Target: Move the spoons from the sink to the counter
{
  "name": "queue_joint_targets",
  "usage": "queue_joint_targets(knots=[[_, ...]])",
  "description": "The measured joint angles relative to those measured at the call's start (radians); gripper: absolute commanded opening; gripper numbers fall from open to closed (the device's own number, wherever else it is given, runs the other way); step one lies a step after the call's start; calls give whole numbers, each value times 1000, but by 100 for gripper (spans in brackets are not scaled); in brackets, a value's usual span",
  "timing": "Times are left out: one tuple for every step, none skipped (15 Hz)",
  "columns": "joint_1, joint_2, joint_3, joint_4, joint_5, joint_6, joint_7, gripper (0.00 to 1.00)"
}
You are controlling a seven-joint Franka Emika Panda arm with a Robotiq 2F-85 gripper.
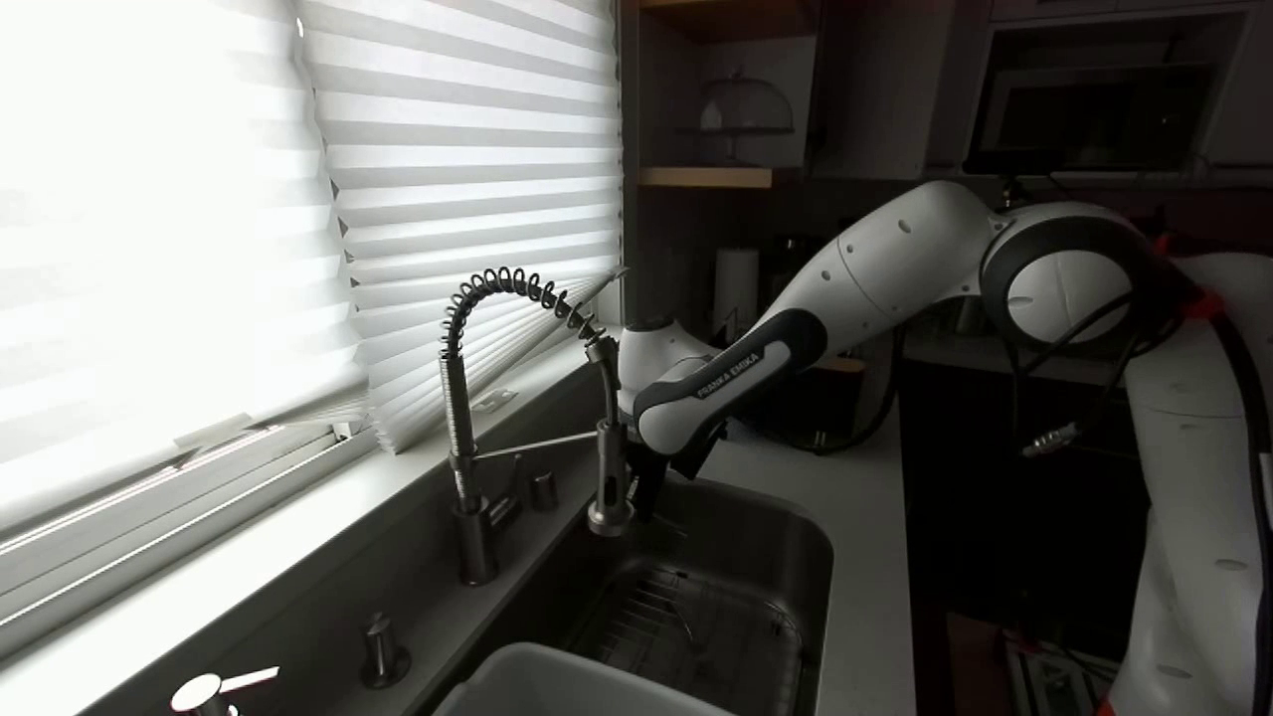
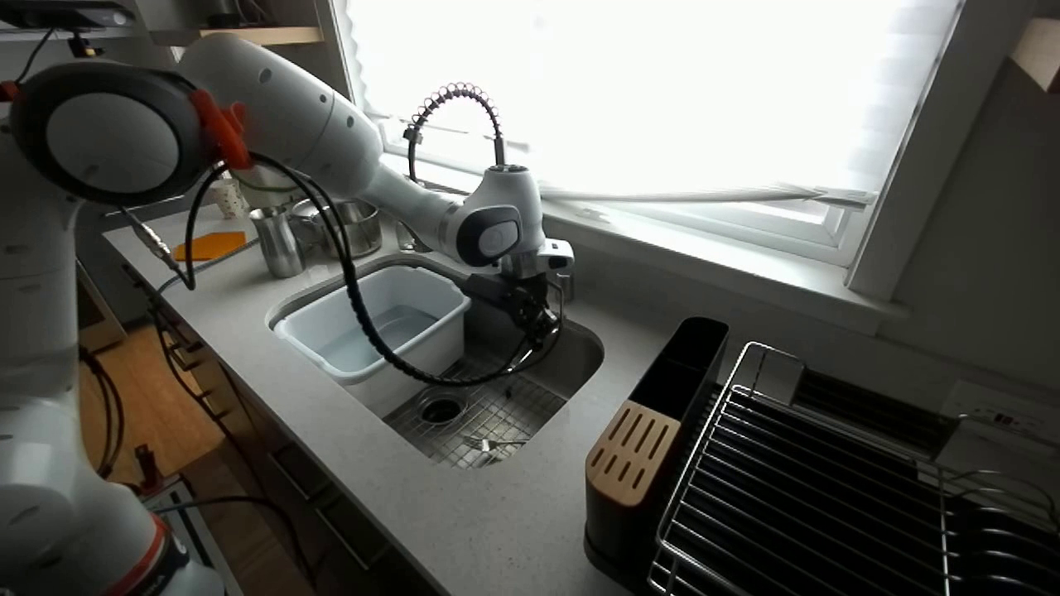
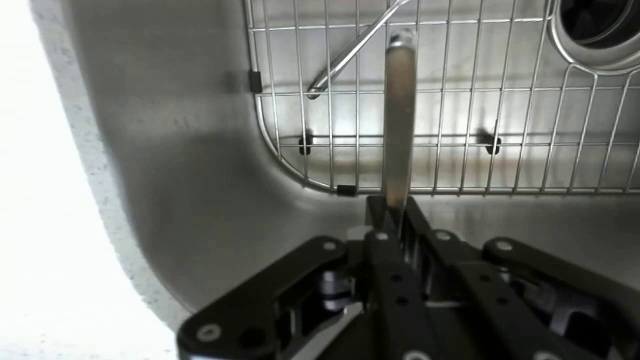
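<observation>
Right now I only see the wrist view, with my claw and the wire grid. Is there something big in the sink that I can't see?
Observer: Yes. In both exterior views, a big pale tub sits in the sink.
Operator: Whoa! What's on the counter that I'm missing?
Observer: In an exterior view, a black holder with a slotted wooden top stands there.
Operator: Anything tall close by?
Observer: Yes, a faucet with a coiled spring rises beside the sink.

At least two spoons (image 3: pixel 400 117), one sink (image 3: pixel 162 132) and one tub (image 2: pixel 443 343) show.
</observation>
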Motion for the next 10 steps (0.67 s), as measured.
queue_joint_targets(knots=[[-9, -19, -5, -11, 0, 0, -4, 2], [-20, -38, -10, -19, 0, 0, -12, 2], [-34, -57, -14, -27, 3, -2, -35, 2], [-49, -73, -18, -31, 10, -15, -54, 2], [-64, -87, -25, -32, 13, -36, -72, 2], [-76, -100, -33, -31, 14, -68, -91, 2], [-88, -111, -42, -30, 14, -105, -116, 2], [-100, -121, -50, -28, 15, -142, -141, 2], [-110, -127, -58, -24, 15, -180, -164, 2], [-119, -130, -68, -20, 14, -210, -182, 2]])
